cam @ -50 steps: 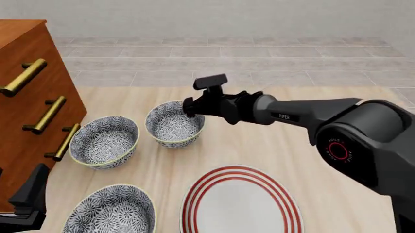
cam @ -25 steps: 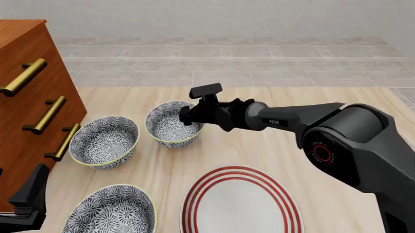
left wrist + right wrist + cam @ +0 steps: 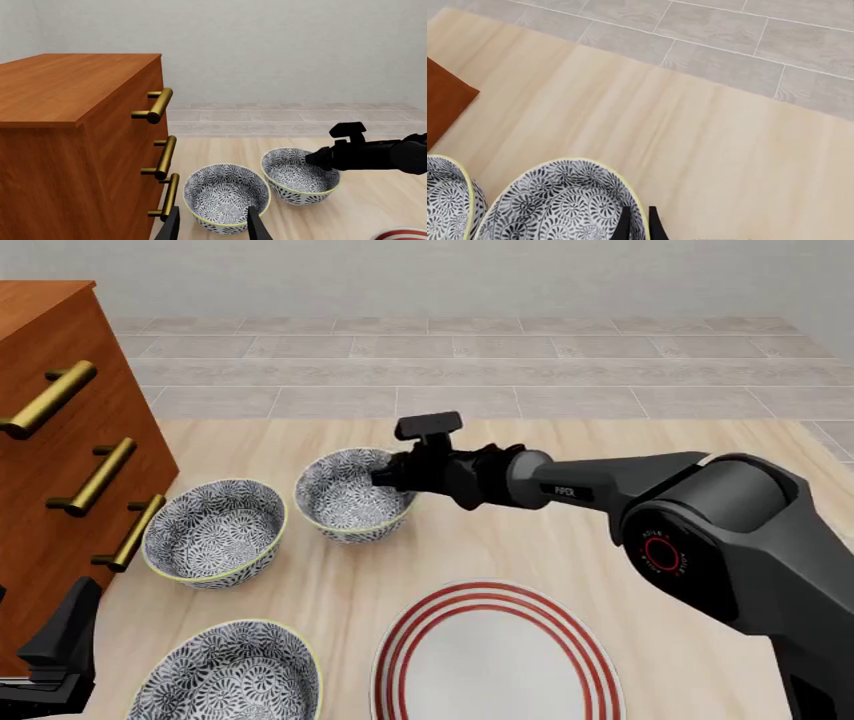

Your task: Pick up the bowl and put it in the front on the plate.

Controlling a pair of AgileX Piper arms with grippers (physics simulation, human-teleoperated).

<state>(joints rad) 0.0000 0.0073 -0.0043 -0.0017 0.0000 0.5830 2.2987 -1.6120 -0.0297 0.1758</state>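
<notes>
The bowl (image 3: 344, 498) with its grey-and-white floral pattern and yellow rim stands farthest back on the table; it also shows in the wrist views (image 3: 297, 175) (image 3: 554, 205). My right gripper (image 3: 384, 478) (image 3: 639, 227) is shut on its right rim, one finger inside and one outside. The white plate (image 3: 395, 650) with red rings lies at the front, right of centre, and only its edge (image 3: 407, 234) shows in the left wrist view. At the front left corner my left gripper (image 3: 60, 650) (image 3: 213, 227) is open and holds nothing.
Two look-alike bowls stand to the left: one (image 3: 214, 530) (image 3: 225, 197) beside the held bowl, one (image 3: 227, 675) at the front. A wooden dresser (image 3: 54, 440) (image 3: 67, 125) with brass handles borders the table's left side.
My right gripper came down onto the back bowl's right rim and closed on it. The bowl has shifted slightly left. The left arm has not moved.
</notes>
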